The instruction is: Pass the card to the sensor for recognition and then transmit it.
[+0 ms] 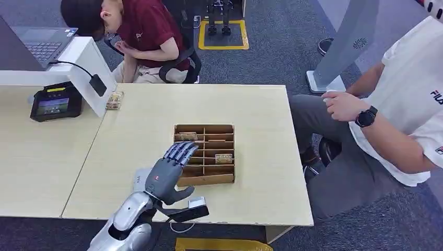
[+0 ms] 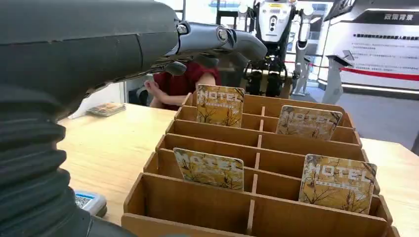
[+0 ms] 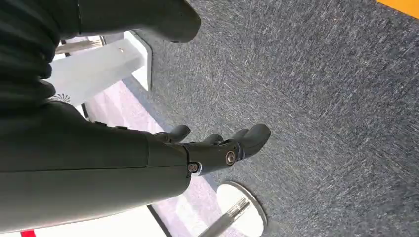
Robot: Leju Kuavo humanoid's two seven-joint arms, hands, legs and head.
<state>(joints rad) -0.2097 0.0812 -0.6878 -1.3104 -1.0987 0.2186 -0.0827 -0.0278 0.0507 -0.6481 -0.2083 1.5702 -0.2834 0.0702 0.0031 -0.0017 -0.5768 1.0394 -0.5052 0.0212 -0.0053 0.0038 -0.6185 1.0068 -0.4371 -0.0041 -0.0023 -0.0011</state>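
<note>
The left hand is reaching over the wooden card rack near the middle of the pale worktop, its fingers stretched out straight and held side by side, gripping nothing. The fingertips are hovering over the rack's left column, near the hotel card standing upright in a far-left slot; whether they are touching it cannot be told. Three more cards are sitting in the rack (one in the near-left slot, two in the right column). The card reader is lying at about eight o'clock from the rack, well apart. A seated person is waiting at three o'clock, another sitting at twelve. The right hand is hanging over grey carpet, fingers loosely extended, holding nothing.
</note>
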